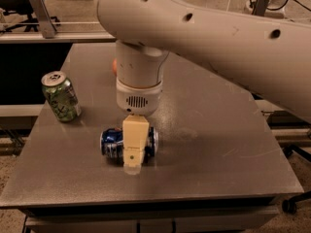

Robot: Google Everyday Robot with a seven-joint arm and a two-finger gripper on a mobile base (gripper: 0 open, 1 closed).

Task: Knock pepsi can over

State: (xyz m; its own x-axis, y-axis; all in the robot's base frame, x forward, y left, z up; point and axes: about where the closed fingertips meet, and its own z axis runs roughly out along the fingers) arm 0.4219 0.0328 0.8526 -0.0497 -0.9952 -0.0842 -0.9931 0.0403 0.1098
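Note:
The pepsi can [112, 142], dark blue with white markings, lies on its side on the grey table [218, 144], left of centre near the front. My gripper [133, 152] hangs straight down from the white wrist [138, 89] and sits directly in front of the can's middle, hiding that part. The can's two ends show on either side of it. I cannot tell whether the gripper touches the can.
A green-patterned can [60, 96] stands upright near the table's left edge. A small orange object [114, 66] shows behind the wrist. The big white arm [209, 38] crosses the top right of the view. The table's front edge lies close below the can.

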